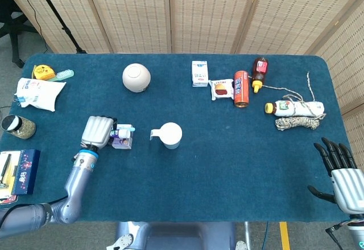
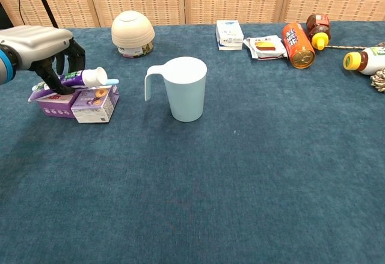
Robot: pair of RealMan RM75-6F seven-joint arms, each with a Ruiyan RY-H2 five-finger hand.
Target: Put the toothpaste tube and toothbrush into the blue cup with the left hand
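Purple tube (image 2: 83, 77) is gripped by left hand (image 2: 37, 44) left of the cup; lift level, then carry to cup (image 2: 184, 88).

Pale blue cup (image 2: 185, 89). Purple toothpaste tube (image 2: 83, 77), white cap. Purple-and-white box (image 2: 93, 104) beneath. Silver hand (image 2: 42, 44), black fingers (image 2: 55, 80). Teal table cloth (image 2: 240, 174). Cream bowl (image 2: 132, 33). Orange can (image 2: 298, 37). Tan woven screens (image 1: 187, 11).

Bare cloth (image 2: 129, 104) beside blue cup (image 2: 185, 89)
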